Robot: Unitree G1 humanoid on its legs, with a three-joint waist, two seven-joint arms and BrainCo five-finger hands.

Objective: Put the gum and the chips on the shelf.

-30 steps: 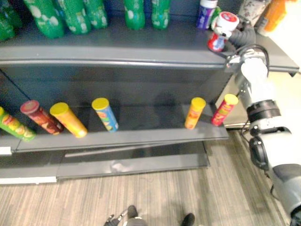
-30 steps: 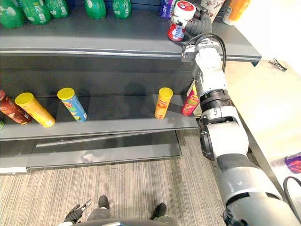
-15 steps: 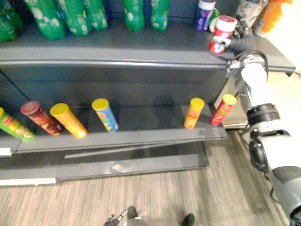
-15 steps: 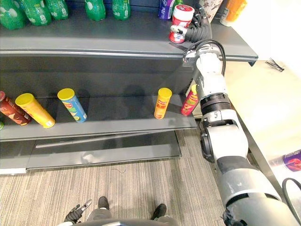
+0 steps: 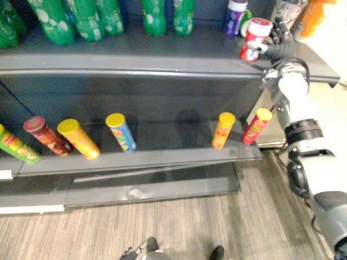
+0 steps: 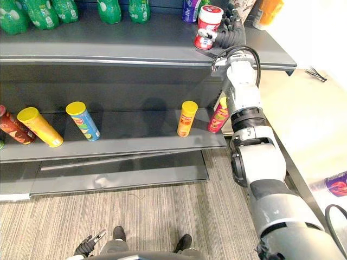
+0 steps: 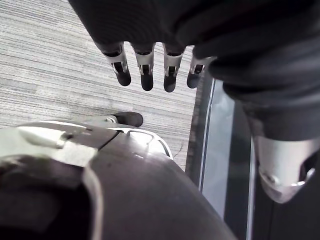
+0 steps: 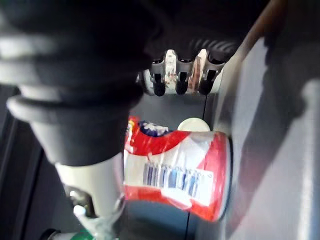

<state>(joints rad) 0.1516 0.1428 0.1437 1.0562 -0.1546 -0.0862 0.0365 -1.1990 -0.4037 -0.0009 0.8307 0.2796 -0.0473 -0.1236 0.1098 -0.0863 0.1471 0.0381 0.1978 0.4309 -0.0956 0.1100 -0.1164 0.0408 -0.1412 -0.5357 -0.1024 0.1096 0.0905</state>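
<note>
Gum canister, red and white with a red-rimmed lid, stands on the top shelf near its front edge, towards the right end; my right hand is just behind and beside it; its fingers are straightened and spread past the canister, not curled round it, and my thumb lies close against the canister's side, though I cannot tell whether it touches. Behind the canister on that shelf stands a purple can, and green bottles line the back to the left. On the lower shelf chip tubes lean in a row: a red chip tube at the right end, an orange chip tube just beside it, then well apart a blue chip tube and a yellow chip tube. My left hand hangs over the carpeted floor, its fingers relaxed and holding nothing.
</note>
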